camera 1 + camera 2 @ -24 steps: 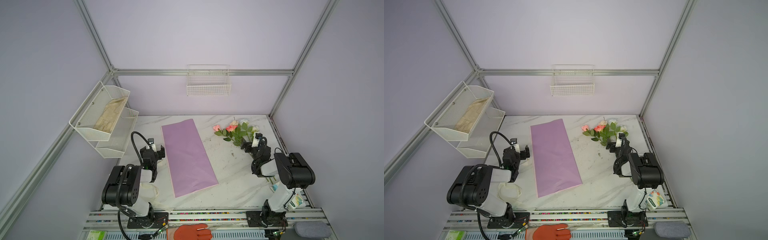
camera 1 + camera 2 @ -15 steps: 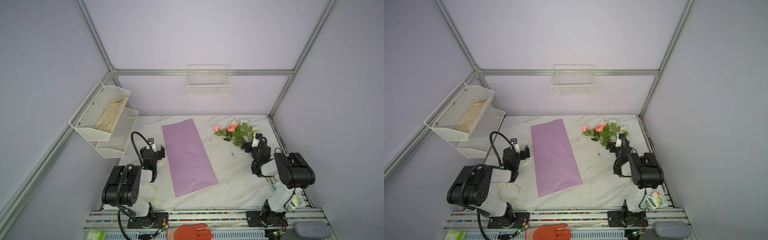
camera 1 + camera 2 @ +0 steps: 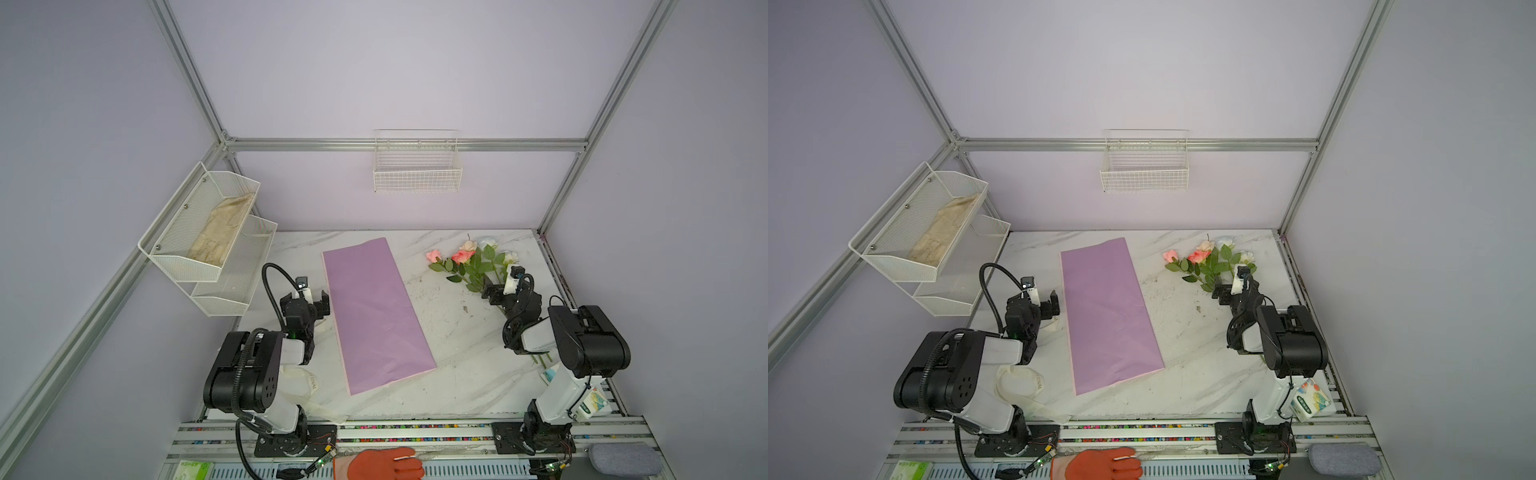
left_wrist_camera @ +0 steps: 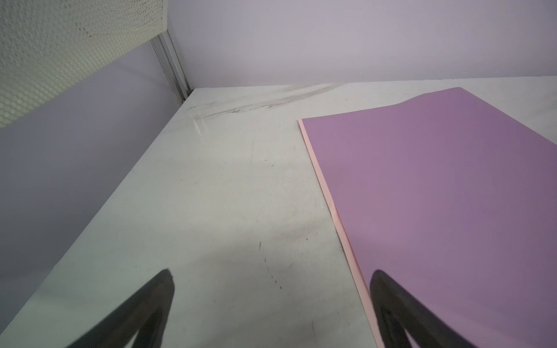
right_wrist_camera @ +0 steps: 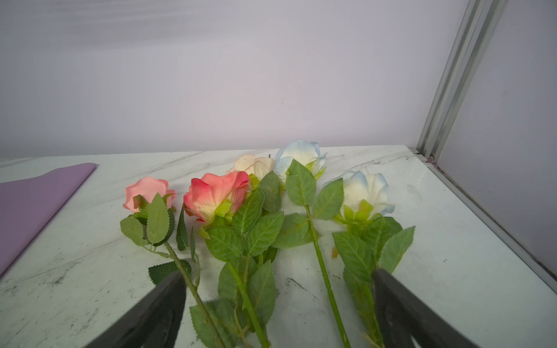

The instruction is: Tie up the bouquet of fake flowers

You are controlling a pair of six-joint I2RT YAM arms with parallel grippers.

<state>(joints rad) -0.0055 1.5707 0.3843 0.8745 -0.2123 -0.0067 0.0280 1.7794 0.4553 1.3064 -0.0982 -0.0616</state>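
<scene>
The table (image 3: 453, 332) carries the lilac paper (image 3: 374, 316) flat at its middle, a pink edge showing on the side toward the left arm. The flowers (image 3: 473, 266) lie loose on the marble well to the right of it, heads toward the back wall. Nothing is wrapped or tied yet. The ribbon (image 3: 309, 380) lies by the left arm's base. The left gripper (image 4: 271, 274) sits just beside the paper's edge, jaws spread and empty. The right gripper (image 5: 278, 275) hovers low over the stems, jaws wide apart, holding nothing. Both arms are holding still. When gathering the stems later, it is best to close below the leaves with every stem inside, since the outermost ones lie close to each finger and could slip out.
</scene>
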